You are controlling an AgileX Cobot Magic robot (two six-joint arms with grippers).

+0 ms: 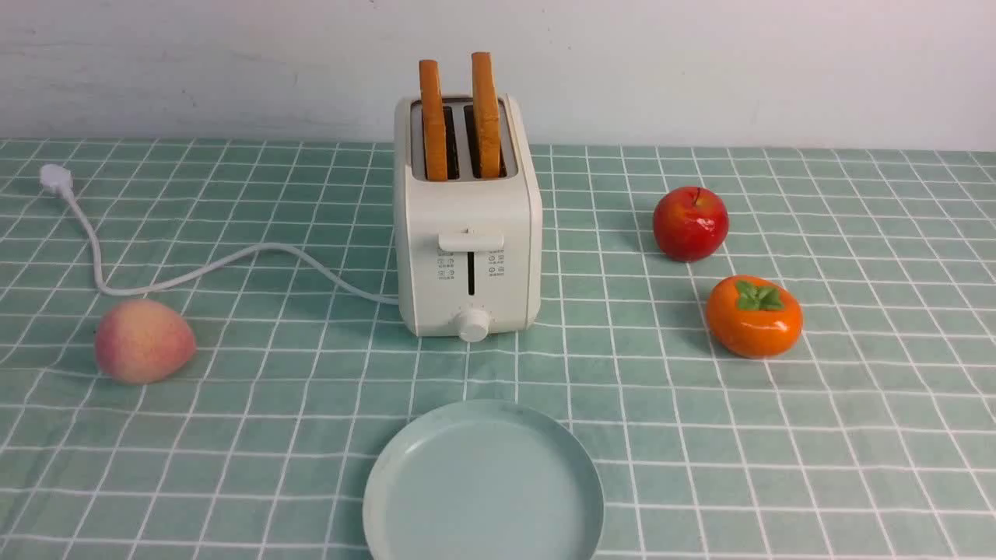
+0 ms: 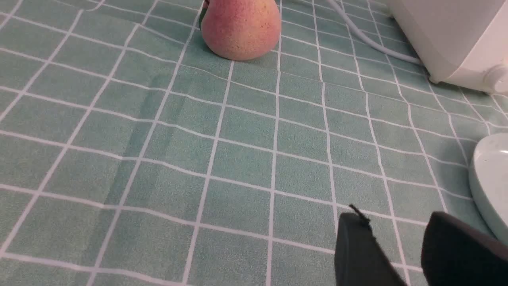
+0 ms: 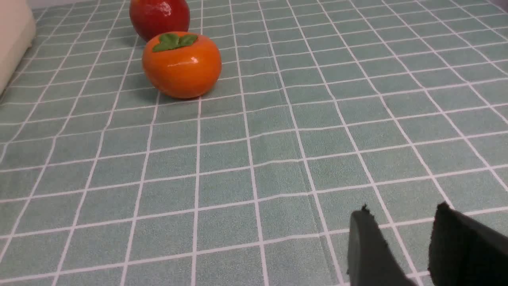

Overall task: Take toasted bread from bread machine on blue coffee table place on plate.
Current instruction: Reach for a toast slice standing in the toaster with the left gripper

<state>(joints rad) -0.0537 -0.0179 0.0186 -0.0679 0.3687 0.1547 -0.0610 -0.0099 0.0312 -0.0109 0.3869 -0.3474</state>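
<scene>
Front view: saw cream toaster [image 1: 467, 257] upright mid-surface [image 1: 856, 389], lever [image 1: 470, 241] and knob [image 1: 473, 324] facing the camera. Found left toast slice [image 1: 433, 117] and right toast slice [image 1: 485, 113] standing on edge, one per slot, upper halves poking above the top. Noted pale blue-green plate [image 1: 482, 482] bare, flat on the cloth in front of the toaster, nearer the camera, apart from it. Traced white cord [image 1: 233, 260] from the toaster's left side out to the plug [image 1: 56, 179] at far left. Logged peach [image 1: 144, 341] left of the toaster, just this side of the cord. Logged red apple [image 1: 690, 223] and orange persimmon [image 1: 753, 317] to the right, near each other without touching, persimmon closer to the camera.

Left wrist view: caught left end effector [image 2: 397, 222] low over the checked cloth, dark fingers spread, cloth visible in the gap, nothing pinched. Picked out peach [image 2: 240, 28] further off, toaster [image 2: 448, 35] corner with knob and cord [image 2: 369, 39] beyond, plate [image 2: 492, 182] rim near the fingers, no contact.

Right wrist view: caught right end effector [image 3: 403, 214] likewise over bare cloth, fingers spread, gap clear, nothing pinched. Picked out persimmon [image 3: 181, 65] well ahead, apple [image 3: 159, 16] just behind it, sliver of toaster [image 3: 12, 35] wall at the frame edge.
</scene>
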